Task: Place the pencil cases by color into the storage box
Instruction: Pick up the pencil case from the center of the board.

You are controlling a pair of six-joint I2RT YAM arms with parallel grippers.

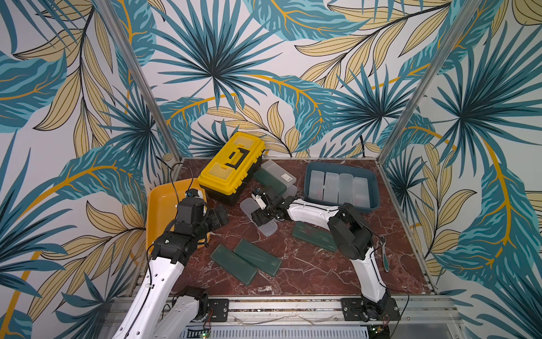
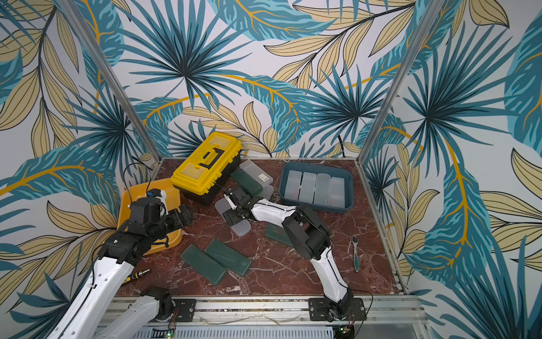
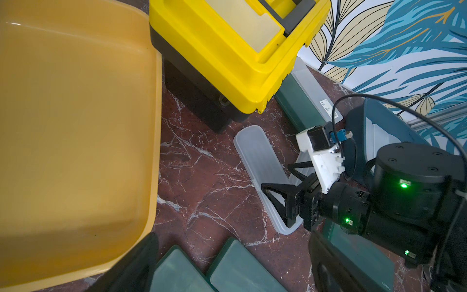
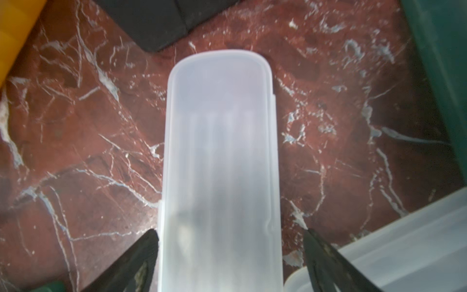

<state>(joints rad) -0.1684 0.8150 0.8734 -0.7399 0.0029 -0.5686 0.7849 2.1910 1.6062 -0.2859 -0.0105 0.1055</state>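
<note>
Table (image 1: 308,273): red marble, cases scattered all over.
Front: green cases (image 1: 246,261) lie loose (none binned).
Right gripper (image 4: 230,235): jaws spread, straddling a white case (image 4: 219,151) flat on the table, clear of it.
Left gripper (image 1: 220,217): spread, empty, beside the bare yellow bin (image 1: 159,211).
Back: pile (image 1: 272,179) of both colours beside the toolbox (image 1: 231,164).
Blue bin (image 1: 374,190): four white ones in; whites well ahead, greens all to do, I'd say.
</note>
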